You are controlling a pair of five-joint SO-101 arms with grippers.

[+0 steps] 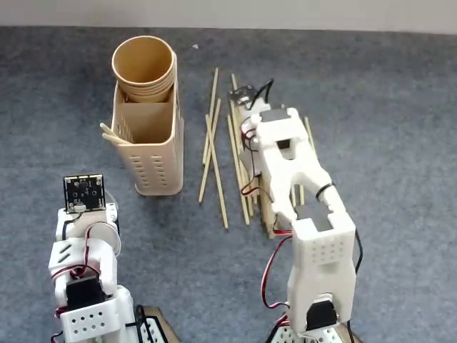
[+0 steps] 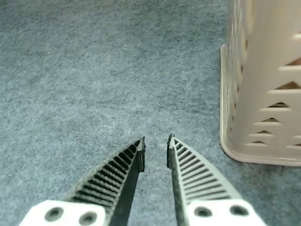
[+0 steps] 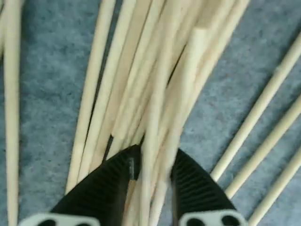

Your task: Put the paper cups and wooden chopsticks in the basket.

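The grey counter (image 1: 385, 93) carries everything. The right arm (image 1: 303, 186) stretches out over it, low above the loose chopsticks (image 1: 213, 153). The left arm (image 1: 84, 250) sits folded near its base, close to the basket (image 1: 153, 161).

The basket stands upright between the arms' reach, left of the stick pile. A stack of cups (image 1: 145, 68) sits in its far compartment and rises above the rim, so that half of the task looks done. Two sticks (image 1: 113, 136) lean in the nearer compartment and poke out over its edge. Most of the chopsticks lie on the counter beside the basket, roughly parallel, some fanned out and some partly under the right arm. That is likely why this arm is down there: it is placed to take sticks lengthwise from the heap.

The right pincer (image 3: 153, 165) has its jaws set narrowly, either side of a couple of sticks in the dense middle of the pile. The sticks fill the gap, so I judge it to be pinching them, though how firmly is not plain.

The left pincer (image 2: 155, 143) holds nothing. Its tips are a slight gap apart above bare counter, with the basket wall (image 2: 256, 94) just beside it.
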